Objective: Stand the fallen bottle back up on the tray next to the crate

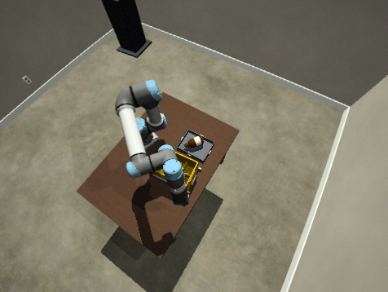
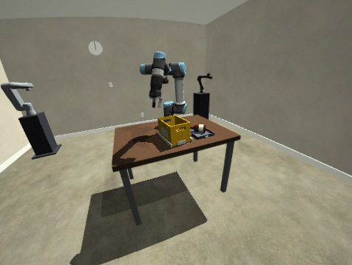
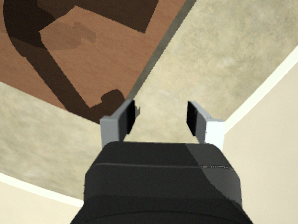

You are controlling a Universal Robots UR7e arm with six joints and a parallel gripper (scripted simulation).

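Observation:
A brown bottle with a white label lies on its side on the dark grey tray. In the top view its neck points left, toward the tray's left side. The tray is beside the yellow crate, which has inner dividers. My gripper is open with nothing between its fingers. It hangs high above the table, on the crate's side away from the tray, and is tilted. The bottle, tray and crate are not visible in the wrist view.
The brown table carries the crate and tray; its edge crosses the wrist view. Pale pieces lie along the crate's base. The crate's walls stand higher than the tray. Dark pedestals stand away from the table.

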